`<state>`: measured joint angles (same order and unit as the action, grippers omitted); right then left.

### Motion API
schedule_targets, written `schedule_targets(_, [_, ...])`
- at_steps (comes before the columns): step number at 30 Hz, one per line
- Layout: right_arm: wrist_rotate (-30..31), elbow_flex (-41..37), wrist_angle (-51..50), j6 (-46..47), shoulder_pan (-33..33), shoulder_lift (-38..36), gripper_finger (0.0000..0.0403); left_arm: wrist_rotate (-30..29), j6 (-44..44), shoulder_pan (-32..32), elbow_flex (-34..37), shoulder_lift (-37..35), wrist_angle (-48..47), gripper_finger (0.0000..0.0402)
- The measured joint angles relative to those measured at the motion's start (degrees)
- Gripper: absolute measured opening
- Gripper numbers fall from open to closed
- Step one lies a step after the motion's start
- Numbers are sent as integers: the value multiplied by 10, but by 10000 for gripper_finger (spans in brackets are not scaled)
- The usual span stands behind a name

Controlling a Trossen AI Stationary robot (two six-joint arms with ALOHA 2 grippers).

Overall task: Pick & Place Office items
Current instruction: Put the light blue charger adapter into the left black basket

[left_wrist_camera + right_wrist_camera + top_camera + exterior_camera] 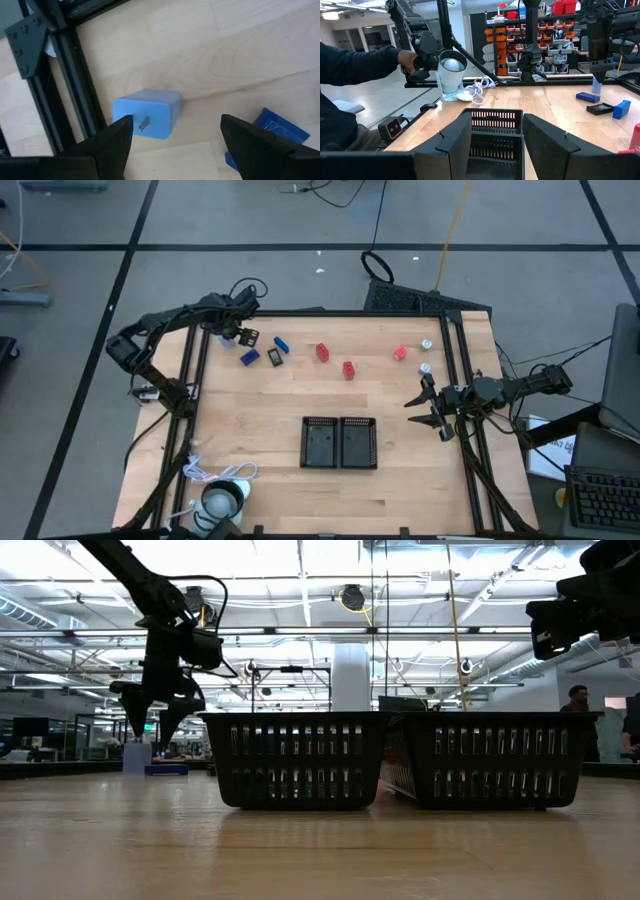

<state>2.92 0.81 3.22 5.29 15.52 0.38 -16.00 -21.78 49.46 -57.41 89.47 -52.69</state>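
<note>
Left wrist view shows the left claw [172, 145] spread wide right above a light blue block [146, 113] by the table's far left corner; the block sits just off-centre between the fingers; the right claw [428, 406], open too, waits far off

bench [300, 490]: showing pale smooth matt wood grain | trays [339, 442]: looking like black slotted matt plastic | light blue block [146, 113]: appearing smooth, faintly glossy plastic | left pincer [177, 142]: looking matt dark plastic
</note>
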Motion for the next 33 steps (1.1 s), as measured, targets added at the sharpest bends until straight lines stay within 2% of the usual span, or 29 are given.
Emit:
schedule_targets(4, [0,0,0,0,0,0,169,35,2,0,0,0,0,298])
schedule_targets(19, [0,0,0,0,0,0,169,65,6,-3,0,0,0,298])
schedule_targets(33, [0,0,0,0,0,0,169,101,20,-44,0,0,11,298])
